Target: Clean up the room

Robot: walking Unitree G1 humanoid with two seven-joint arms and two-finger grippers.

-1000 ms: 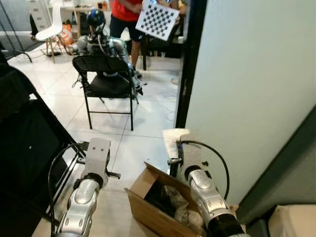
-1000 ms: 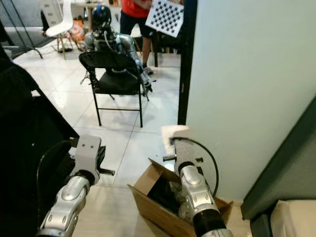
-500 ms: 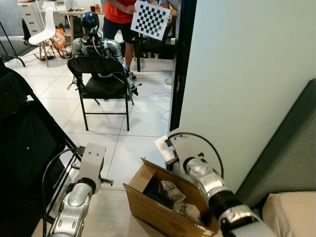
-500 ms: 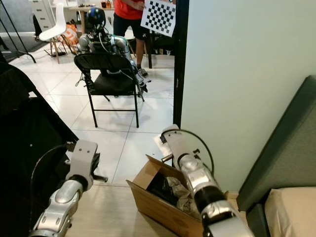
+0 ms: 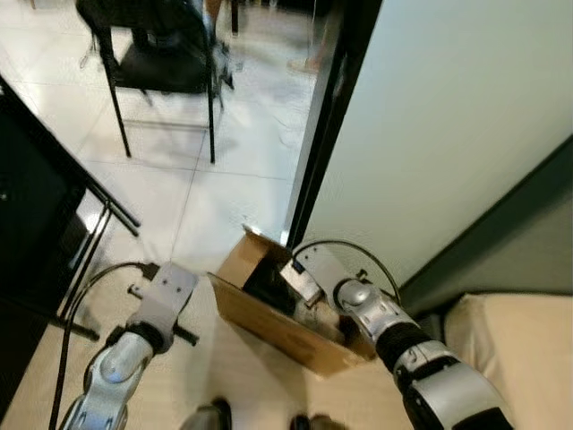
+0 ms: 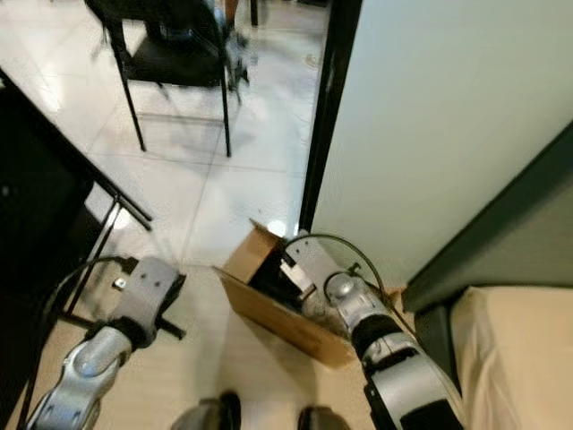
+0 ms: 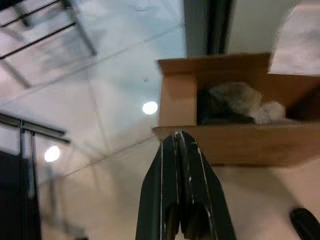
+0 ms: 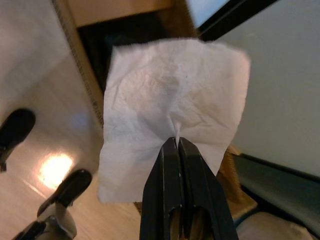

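An open cardboard box point(image 5: 269, 315) lies on the floor by the wall's foot, with dark and crumpled light rubbish inside. My right arm point(image 5: 376, 318) reaches over its open top. In the right wrist view my right gripper point(image 8: 176, 142) is shut on a white tissue point(image 8: 170, 105), which hangs spread out above the box's dark inside point(image 8: 125, 35). My left arm point(image 5: 148, 313) is held low to the left of the box. My left gripper point(image 7: 179, 142) is shut on nothing and points at the box's side point(image 7: 235, 142) from a short way off.
A black folding chair point(image 5: 152, 54) stands on the white tiles ahead. A black door frame point(image 5: 313, 152) and a pale wall point(image 5: 448, 116) rise behind the box. A black metal stand point(image 5: 54, 224) is at my left, a beige cushion point(image 5: 524, 358) at my right, my feet point(image 5: 215, 417) below.
The camera has tilted down toward the floor. My right gripper has come lower with the tissue and now sits over the box's opening. The left arm has also moved lower.
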